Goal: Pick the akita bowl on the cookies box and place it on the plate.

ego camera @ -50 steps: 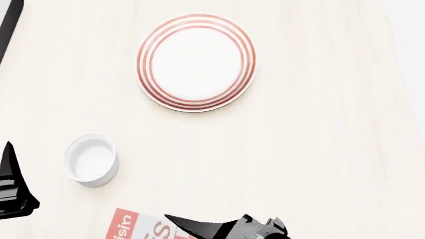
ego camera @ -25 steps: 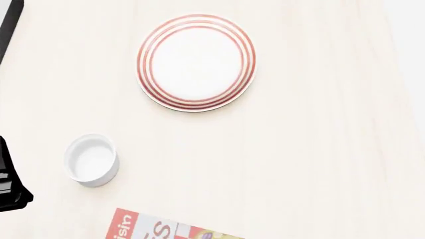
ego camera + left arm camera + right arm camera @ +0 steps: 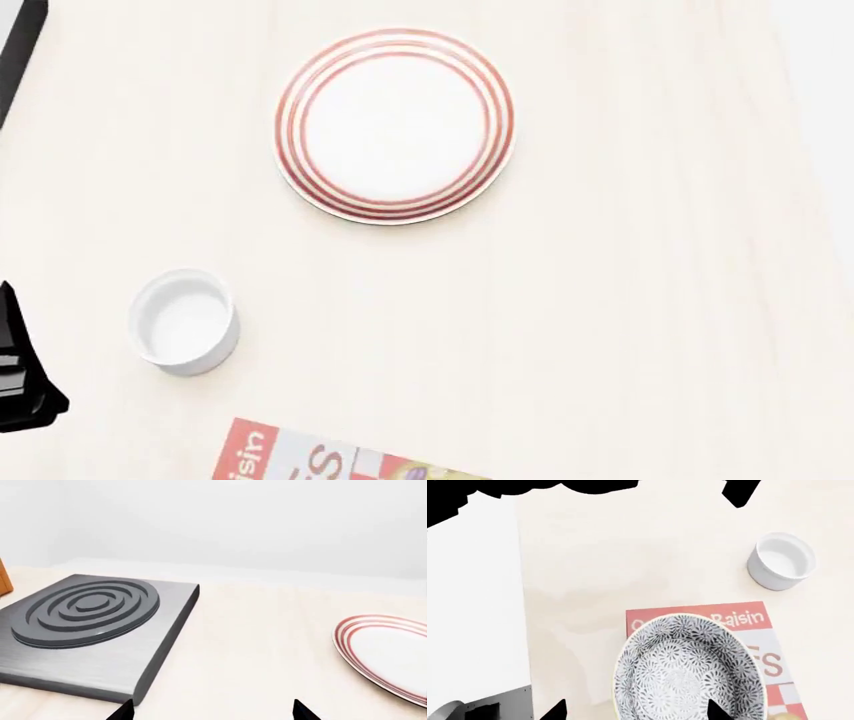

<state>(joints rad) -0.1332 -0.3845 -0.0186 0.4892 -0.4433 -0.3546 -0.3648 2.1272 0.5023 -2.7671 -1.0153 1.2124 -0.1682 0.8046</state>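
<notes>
The akita bowl (image 3: 688, 672) sits on the cookies box (image 3: 764, 652), covering most of the carton's near end, while the red band reading "Raisin" and part of the large lettering show past its rim. In the right wrist view the bowl's speckled grey-and-white inside faces the camera, and the two dark fingertips of the right gripper (image 3: 635, 711) stand spread apart at either side of the bowl's near rim — open and holding nothing, though whether they touch the rim is hard to judge from this angle. A small plain white cup (image 3: 781, 561) stands on the pale counter (image 3: 627, 555) beyond the box, apart from it.

In the head view the plate (image 3: 394, 124) lies flat on the counter, well apart from the cup and from the corner of the box that shows at the lower edge. The bowl itself is out of that view. A dark part of the left arm shows at the left edge.

In the left wrist view the left gripper (image 3: 212, 711) shows only two dark fingertips, set wide apart with nothing between them, above bare counter. A grey slab with raised concentric rings (image 3: 93, 625) lies on the counter to one side, the plate to the other.
</notes>
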